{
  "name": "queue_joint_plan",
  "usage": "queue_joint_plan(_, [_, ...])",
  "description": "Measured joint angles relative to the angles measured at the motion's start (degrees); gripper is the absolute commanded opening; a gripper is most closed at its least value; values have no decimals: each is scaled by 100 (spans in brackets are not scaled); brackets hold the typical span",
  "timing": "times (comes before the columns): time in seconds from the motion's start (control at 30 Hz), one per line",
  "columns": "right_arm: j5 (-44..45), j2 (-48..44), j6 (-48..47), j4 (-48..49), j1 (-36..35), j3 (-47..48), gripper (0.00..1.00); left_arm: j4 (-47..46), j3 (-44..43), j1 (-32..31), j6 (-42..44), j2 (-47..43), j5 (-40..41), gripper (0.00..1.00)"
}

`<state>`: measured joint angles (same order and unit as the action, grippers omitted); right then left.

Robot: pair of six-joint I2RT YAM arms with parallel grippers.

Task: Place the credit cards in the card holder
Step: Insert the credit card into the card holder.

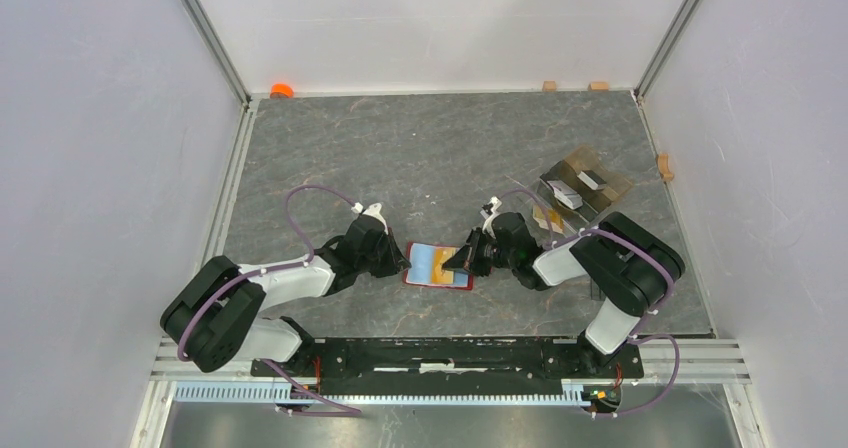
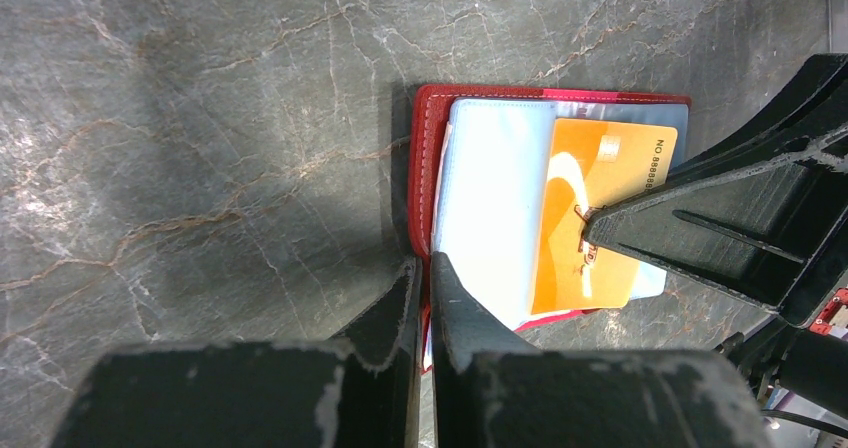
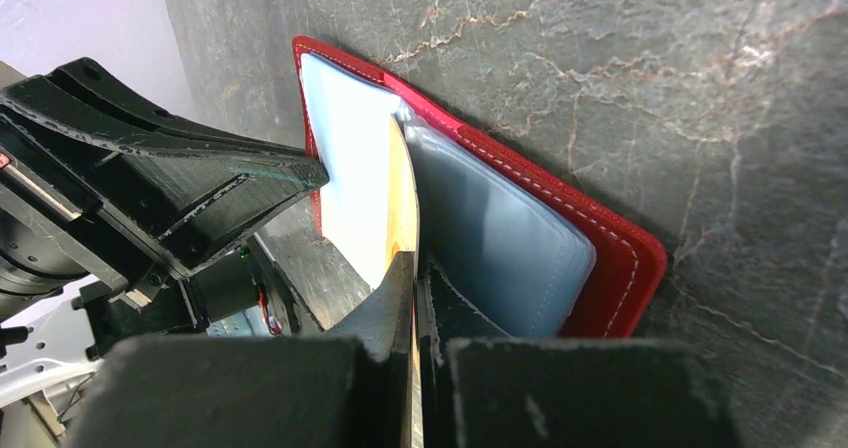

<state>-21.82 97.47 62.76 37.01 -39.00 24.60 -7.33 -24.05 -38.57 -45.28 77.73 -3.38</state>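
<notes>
The worktop (image 1: 420, 148) looks like grey veined stone, smooth and matt. The holder (image 2: 428, 138) is red and leather-like with pale stitching, its sleeves (image 2: 495, 188) clear glossy plastic. The orange card (image 2: 590, 228) is shiny plastic. The left gripper (image 2: 421, 268) is matt black plastic, scuffed at edges.

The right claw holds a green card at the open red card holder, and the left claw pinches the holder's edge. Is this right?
Only the colour is wrong: the right claw holds an orange card, as the right wrist view shows. The left claw does pinch the edge of the red card holder.
</notes>
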Motion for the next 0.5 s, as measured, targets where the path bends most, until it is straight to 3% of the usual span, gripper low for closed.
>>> queue_joint_plan(0.5, [72, 11, 315, 136, -76, -20, 0, 7, -2, 0, 0, 2, 0, 2])
